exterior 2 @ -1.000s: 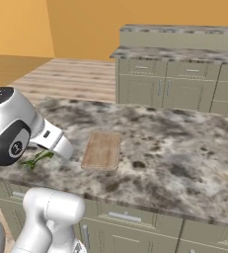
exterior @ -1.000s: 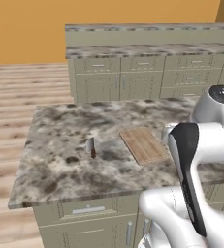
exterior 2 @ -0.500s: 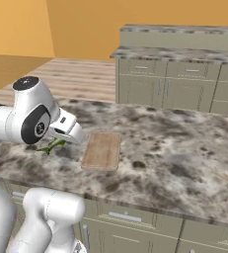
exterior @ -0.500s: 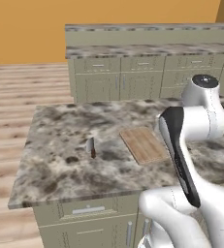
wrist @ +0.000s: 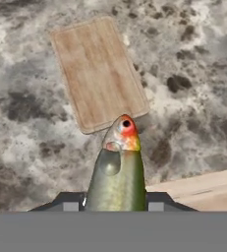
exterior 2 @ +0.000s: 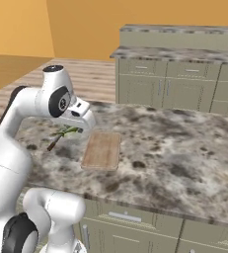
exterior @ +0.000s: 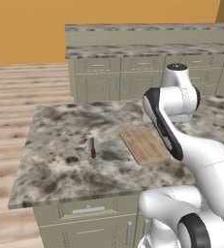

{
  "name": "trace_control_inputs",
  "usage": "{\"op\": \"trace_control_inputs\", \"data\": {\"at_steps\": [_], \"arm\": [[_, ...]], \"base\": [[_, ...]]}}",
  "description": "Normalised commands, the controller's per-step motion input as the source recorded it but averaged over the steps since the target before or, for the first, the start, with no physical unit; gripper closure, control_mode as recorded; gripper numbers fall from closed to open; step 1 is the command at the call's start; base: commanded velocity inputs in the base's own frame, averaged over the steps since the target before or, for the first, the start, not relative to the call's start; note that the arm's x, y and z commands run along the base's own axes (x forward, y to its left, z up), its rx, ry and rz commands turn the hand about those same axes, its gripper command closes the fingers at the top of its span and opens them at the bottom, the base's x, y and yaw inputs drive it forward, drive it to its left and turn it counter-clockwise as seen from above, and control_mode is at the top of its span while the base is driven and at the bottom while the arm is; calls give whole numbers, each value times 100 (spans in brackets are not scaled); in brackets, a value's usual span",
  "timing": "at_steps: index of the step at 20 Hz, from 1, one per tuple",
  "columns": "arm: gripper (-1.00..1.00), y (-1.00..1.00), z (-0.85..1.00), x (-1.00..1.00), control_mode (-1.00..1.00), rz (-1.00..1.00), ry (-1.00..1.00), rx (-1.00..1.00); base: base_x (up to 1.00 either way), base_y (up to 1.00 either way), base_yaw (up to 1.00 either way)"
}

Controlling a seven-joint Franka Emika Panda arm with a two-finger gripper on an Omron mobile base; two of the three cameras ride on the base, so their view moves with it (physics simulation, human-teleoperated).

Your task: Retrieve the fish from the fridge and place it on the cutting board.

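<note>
One fish point(wrist: 117, 172) in gripper point(wrist: 116, 199); left base view adds knife point(exterior: 91, 147) beside cutting board point(exterior: 145, 144).

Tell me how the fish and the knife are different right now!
The fish is up in the air, held by the gripper, while the knife lies flat on the counter. The fish is grey-green with a reddish head; the knife has a pale blade and a dark handle. The fish hangs near the board; the knife rests off to the board's side. Both are small, slim and shorter than the board.
</note>
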Motion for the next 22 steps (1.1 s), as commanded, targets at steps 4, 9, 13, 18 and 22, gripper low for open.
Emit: {"op": "trace_control_inputs", "data": {"at_steps": [4,9,13,18,22], "arm": [[100,0,-67,52,-100,5,-17,0],[100,0,-57,59,-100,5,-8,0],[100,-9,-50,61,-100,5,0,0],[100,-15,-44,49,-100,4,9,0],[100,-4,-51,41,-100,3,11,0]], "base": [[0,0,0],[0,0,0],[0,0,0],[0,0,0],[0,0,0]]}}
